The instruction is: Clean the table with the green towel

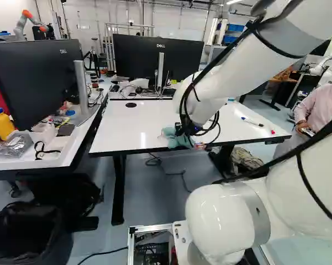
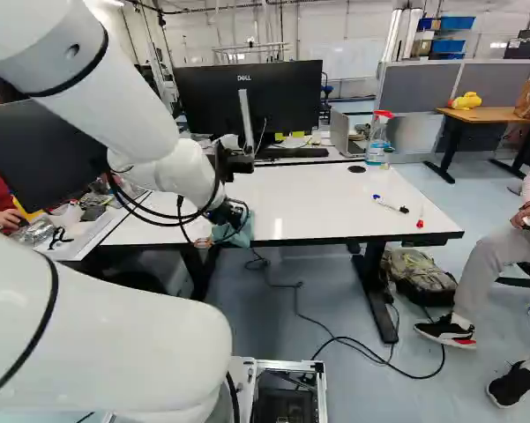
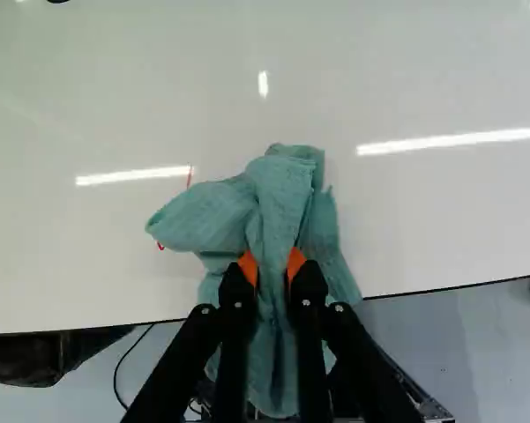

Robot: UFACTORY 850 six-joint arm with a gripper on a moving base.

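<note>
- Arm (image 1: 232, 72), white; reaches from lower right to upper right of the left base view, then down to the middle; its gripper (image 1: 183, 130) is over the near edge of the table (image 1: 119, 130).
- Gripper (image 3: 272, 269), black, in the wrist view; fingers closed on the towel (image 3: 278, 198) from both sides, orange pads (image 3: 297, 263) against a bunched fold.
- Towel, green, crumpled; one part spread on the tabletop ahead of the fingers, the rest between and under them, past the near edge; near the middle of both base views.
- Table, white top, dark legs; centre of both base views; a thin red mark (image 3: 190, 175) on it, just beside the towel.
- Pen (image 2: 390, 204), white with a blue end; right of centre in the right base view, on the table; a small red item (image 2: 420, 222) near it, towards the edge.
- Monitor (image 2: 278, 101), black; upper middle of the right base view, behind the table; keyboard (image 2: 291, 152) below it.
- Spray bottle (image 2: 376, 141), red head; upper right of that view.
- Backpack (image 2: 421, 273); on the floor, lower right of that view.
- Bin (image 1: 30, 237), black; lower left of the left base view.
- Yellow bottle (image 1: 3, 122); far left of that view.
</note>
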